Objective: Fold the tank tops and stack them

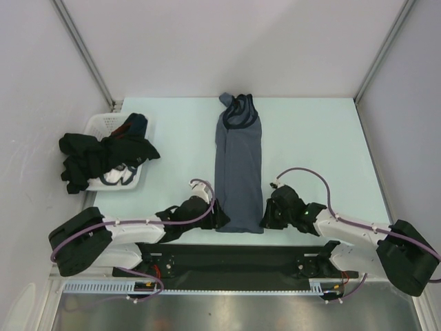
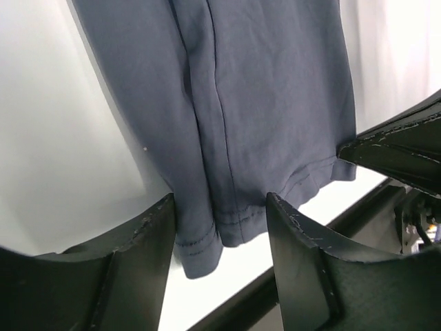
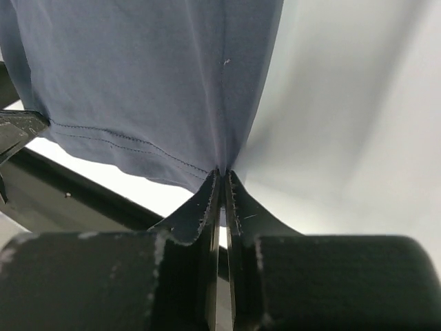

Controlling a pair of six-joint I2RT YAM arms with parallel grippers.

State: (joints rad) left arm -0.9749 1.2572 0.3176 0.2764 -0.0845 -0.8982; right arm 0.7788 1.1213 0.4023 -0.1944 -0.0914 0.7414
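Slate-blue cloth lies in a long, narrow strip down the middle of the table (image 1: pixel 317 138) in the top view. This is the blue top (image 1: pixel 239 165), with its sides already folded in, its straps at the far end and its hem at the near edge. The left gripper (image 1: pixel 219 218) sits at the hem's left corner and the right gripper (image 1: pixel 266 219) at its right corner. The black top (image 1: pixel 86 157) hangs bunched over a white basket (image 1: pixel 96 125) at the left, well apart from the strip and not yet started. The step in hand looks like taking the hem to fold the strip in half towards the straps. That would call for both corners to be lifted level and carried away from the arms. Bare table lies to the right, and the basket sits clear of that path.

In the left wrist view, the left gripper (image 2: pixel 220 203) stands open with a finger on either side of the hem corner. The cloth between them is not pinched, so it should close on all the layers before any lift. The hem lies right at the table's near edge, with a dark rail just beyond, which leaves little room to dip.

In the right wrist view, the right gripper (image 3: pixel 222 174) is closed, its tips pinching the hem's right corner. Open table lies to its right.
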